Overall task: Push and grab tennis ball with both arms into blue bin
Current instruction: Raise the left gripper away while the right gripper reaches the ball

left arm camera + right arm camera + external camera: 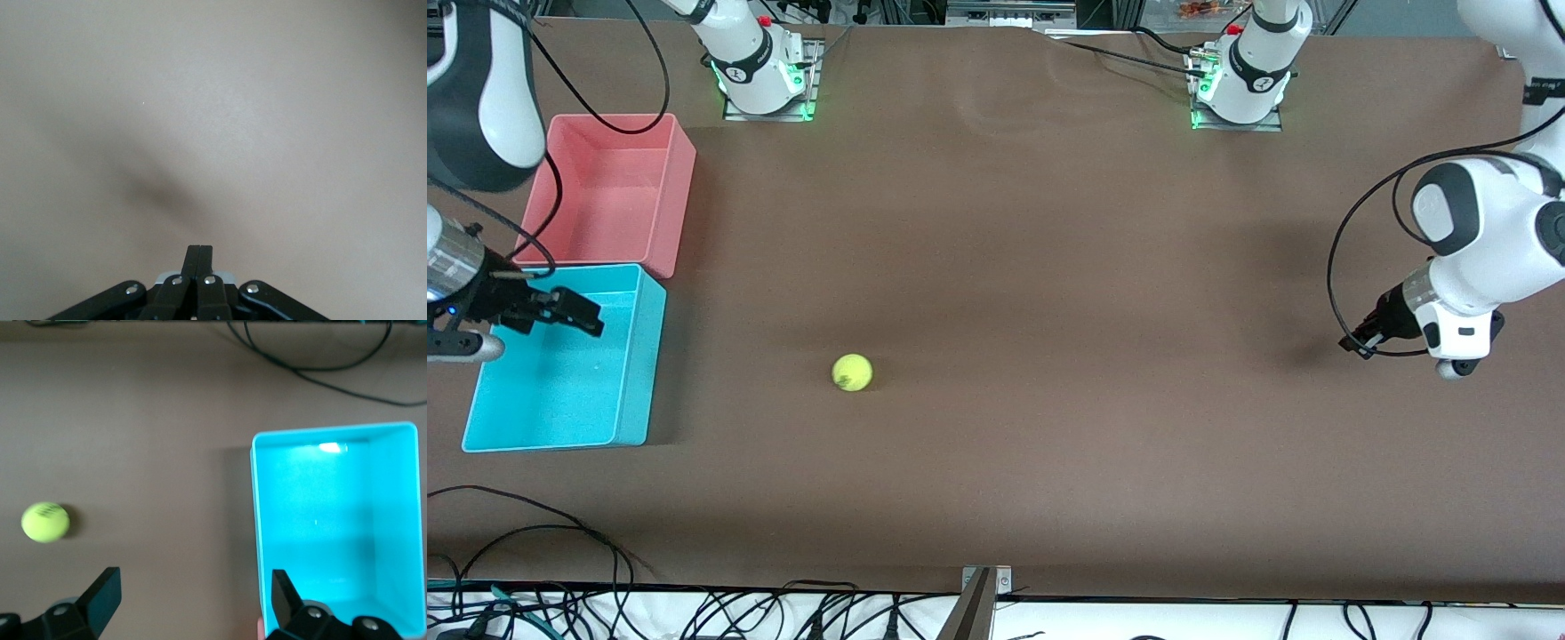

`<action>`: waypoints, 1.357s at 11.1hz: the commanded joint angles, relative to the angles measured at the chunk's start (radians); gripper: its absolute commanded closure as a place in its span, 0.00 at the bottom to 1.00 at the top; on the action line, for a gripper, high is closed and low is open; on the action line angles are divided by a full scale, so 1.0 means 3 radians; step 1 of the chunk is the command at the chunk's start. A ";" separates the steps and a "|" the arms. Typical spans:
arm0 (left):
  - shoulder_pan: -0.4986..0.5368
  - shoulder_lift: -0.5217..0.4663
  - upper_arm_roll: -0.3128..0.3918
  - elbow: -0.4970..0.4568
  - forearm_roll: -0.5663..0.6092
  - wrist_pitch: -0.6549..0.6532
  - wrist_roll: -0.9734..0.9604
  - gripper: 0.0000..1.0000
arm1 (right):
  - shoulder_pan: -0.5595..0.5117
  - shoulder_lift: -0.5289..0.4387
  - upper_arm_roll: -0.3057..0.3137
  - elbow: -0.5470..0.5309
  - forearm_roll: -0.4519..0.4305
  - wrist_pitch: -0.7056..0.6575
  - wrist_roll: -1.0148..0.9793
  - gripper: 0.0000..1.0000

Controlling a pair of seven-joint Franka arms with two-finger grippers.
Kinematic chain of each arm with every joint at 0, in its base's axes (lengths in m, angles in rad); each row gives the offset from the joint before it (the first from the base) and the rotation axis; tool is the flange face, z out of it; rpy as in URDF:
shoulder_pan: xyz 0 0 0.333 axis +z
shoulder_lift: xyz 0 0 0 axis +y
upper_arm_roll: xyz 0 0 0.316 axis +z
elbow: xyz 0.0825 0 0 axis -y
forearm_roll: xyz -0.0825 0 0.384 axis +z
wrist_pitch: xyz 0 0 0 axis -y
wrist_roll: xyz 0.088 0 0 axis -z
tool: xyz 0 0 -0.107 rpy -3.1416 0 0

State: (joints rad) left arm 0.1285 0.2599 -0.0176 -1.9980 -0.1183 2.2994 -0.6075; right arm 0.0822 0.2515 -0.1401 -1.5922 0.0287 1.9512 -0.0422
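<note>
The tennis ball (852,372) lies on the brown table, apart from the blue bin (551,391) and on the side of it toward the left arm's end. My right gripper (574,313) hangs open and empty over the blue bin, by the wall next to the pink bin. In the right wrist view its gripper (193,597) spans the blue bin's (333,520) wall, with the ball (45,522) off to one side. My left gripper (1356,342) is shut and empty, low over bare table at the left arm's end. The left wrist view shows only its shut gripper (199,257) and table.
A pink bin (605,191) stands against the blue bin, farther from the front camera. Black cables (560,533) lie along the table's near edge, where a metal bracket (983,596) stands at the middle. The arm bases (765,80) stand along the back.
</note>
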 commanded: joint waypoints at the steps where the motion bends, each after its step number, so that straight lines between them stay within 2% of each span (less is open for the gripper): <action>1: 0.0032 -0.0359 -0.0033 -0.0049 0.0163 -0.0215 0.0897 1.00 | 0.0007 0.0413 0.0012 0.0092 0.0047 0.0652 0.0018 0.00; 3: 0.0032 -0.0482 -0.0034 -0.0044 0.0256 -0.0260 0.1653 1.00 | 0.0048 0.0654 0.0022 0.0087 0.0032 0.1057 0.0018 0.00; 5: 0.0032 -0.0610 -0.0028 -0.0033 0.0261 -0.0261 0.2176 0.99 | 0.0089 0.0746 0.0022 0.0087 0.0017 0.1094 0.0013 0.00; 6: 0.0032 -0.0661 -0.0028 0.0007 0.0261 -0.0291 0.2401 0.81 | 0.0109 0.0797 0.0022 0.0087 -0.0019 0.1125 0.0013 0.00; 8: 0.0032 -0.0718 -0.0033 0.0145 0.0266 -0.0495 0.2755 0.17 | 0.0206 0.0884 0.0017 0.0066 -0.0126 0.1135 0.0008 0.00; 9: 0.0006 -0.0718 -0.0044 0.0297 0.0266 -0.0703 0.2761 0.00 | 0.0227 0.0895 0.0017 0.0036 -0.0192 0.1085 -0.0002 0.00; 10: -0.0019 -0.0708 -0.0069 0.0436 0.0266 -0.0923 0.2761 0.00 | 0.0273 0.0895 0.0022 -0.0015 -0.0309 0.1069 -0.0002 0.00; 12: -0.0019 -0.0728 -0.0212 0.0605 0.0292 -0.1287 0.2741 0.00 | 0.0273 0.0910 0.0022 -0.0026 -0.0341 0.1023 -0.0018 0.00; 15: -0.0014 -0.0876 -0.0493 0.0631 0.0409 -0.1370 0.2751 0.00 | 0.0278 0.0971 0.0022 -0.0051 -0.0341 0.1002 -0.0018 0.00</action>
State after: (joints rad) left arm 0.1228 0.0333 -0.1170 -1.8184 -0.0424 1.9182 0.2022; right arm 0.1644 0.5352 -0.1318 -1.5983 -0.0544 2.2648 -0.0449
